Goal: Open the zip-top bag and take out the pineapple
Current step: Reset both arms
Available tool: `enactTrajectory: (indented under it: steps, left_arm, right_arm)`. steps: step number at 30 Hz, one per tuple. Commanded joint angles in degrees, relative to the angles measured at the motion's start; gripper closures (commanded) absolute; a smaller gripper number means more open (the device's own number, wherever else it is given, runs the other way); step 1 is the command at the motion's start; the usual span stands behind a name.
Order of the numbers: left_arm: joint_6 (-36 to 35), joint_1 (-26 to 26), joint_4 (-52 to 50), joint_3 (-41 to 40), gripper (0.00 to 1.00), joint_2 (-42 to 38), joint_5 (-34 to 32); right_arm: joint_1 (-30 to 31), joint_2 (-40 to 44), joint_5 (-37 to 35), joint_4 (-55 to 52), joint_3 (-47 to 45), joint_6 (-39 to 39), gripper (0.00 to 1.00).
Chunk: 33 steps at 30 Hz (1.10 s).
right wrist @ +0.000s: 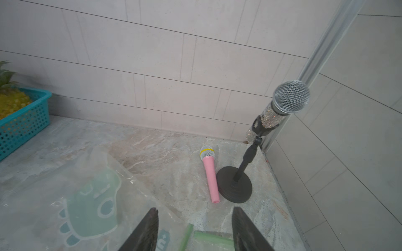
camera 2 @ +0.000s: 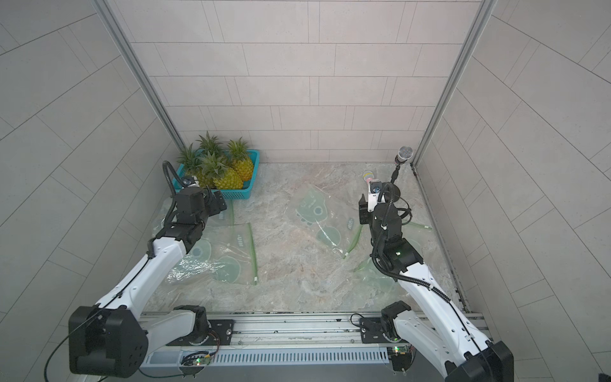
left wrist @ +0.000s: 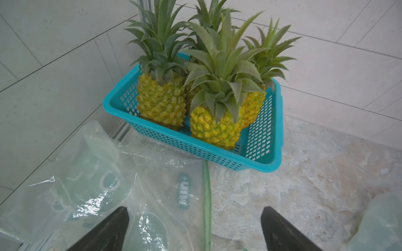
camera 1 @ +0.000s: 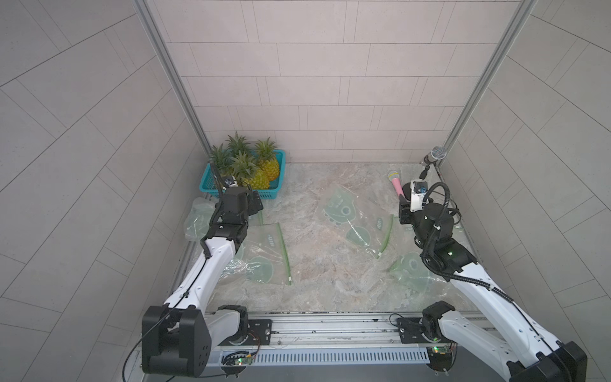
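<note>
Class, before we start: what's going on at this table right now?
Two robot arms reach over a table strewn with clear zip-top bags. The left arm hovers by the teal basket of pineapples, jaws wide open above a flat bag. The right arm sits near a pink microphone, jaws open and empty. No bag visibly holds a pineapple.

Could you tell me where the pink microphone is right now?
In a top view the pink microphone lies far right on the table, beside the stand base, just ahead of the right tool.
</note>
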<state>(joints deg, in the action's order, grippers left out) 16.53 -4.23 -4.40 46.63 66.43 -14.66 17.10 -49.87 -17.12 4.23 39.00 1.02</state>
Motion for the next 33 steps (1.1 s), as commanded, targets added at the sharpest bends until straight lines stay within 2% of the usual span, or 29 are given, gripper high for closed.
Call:
enactTrajectory:
  steps: [1,5,9,18,23,27,33]
  left_arm:
    - [0.9,-0.4,2.6,-2.3,0.01,-0.4,-4.4]
    - [-1.7,-0.4,4.4,-3.4,0.01,0.4,-5.9]
    - [-6.1,-0.3,10.8,-6.1,0.01,0.5,-5.8]
    - [-14.1,-0.3,26.5,-14.5,0.01,1.2,-2.5]
    - [-16.6,-0.2,36.5,-18.9,0.01,5.3,1.1]
    - [-16.2,0.2,38.7,-20.0,0.01,8.5,1.0]
    - [-14.9,1.5,43.1,-22.4,0.01,12.1,2.0]
  right_arm:
    - [-2.4,1.0,-4.6,6.8,-2.9,-0.2,0.44]
    - [-4.9,-0.2,-7.8,13.0,-7.8,-0.2,0.44]
    - [-6.5,-2.9,-10.4,22.6,-12.0,-2.6,0.44]
    - [-10.8,-14.3,-7.2,40.4,-18.1,-2.8,0.44]
    - [-13.5,-20.4,-0.3,41.5,-17.7,1.5,0.41]
    - [-13.7,-24.5,-0.4,42.7,-18.2,2.6,0.38]
    - [-14.4,-24.8,1.2,37.2,-17.0,4.3,0.37]
